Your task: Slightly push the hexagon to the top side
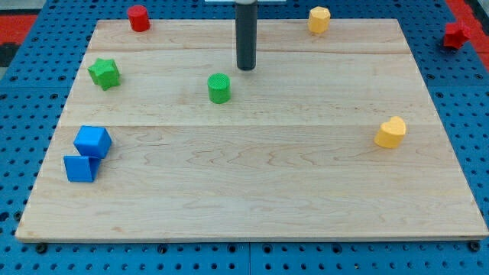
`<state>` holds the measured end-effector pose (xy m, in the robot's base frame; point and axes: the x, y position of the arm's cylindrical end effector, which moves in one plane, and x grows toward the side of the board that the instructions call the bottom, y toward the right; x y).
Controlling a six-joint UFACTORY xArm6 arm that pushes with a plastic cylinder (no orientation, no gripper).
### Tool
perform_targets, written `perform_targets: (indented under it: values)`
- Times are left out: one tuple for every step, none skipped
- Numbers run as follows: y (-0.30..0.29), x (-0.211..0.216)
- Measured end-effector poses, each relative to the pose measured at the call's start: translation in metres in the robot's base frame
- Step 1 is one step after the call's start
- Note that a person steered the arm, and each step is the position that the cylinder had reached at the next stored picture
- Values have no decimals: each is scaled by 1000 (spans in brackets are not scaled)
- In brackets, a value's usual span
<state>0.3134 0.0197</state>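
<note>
The yellow hexagon [318,18] sits at the view's top edge of the wooden board [252,191], right of centre. My tip [245,68] is well to its left and a little lower, not touching it. The green cylinder [218,88] stands just below and left of my tip. A yellow heart-shaped block [390,132] lies at the view's right.
A red cylinder [138,17] is at the top left. A green star [105,73] is at the left. Two blue blocks, a cube [92,141] and another [79,168], touch at the lower left. A red block [457,33] lies off the board at the top right.
</note>
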Motion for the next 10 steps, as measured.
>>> perform_targets:
  values:
    - [128, 133]
    - [136, 127]
    - [99, 73]
    - [64, 104]
    - [113, 211]
    - [61, 140]
    - [31, 72]
    - [97, -30]
    - [132, -90]
    - [120, 31]
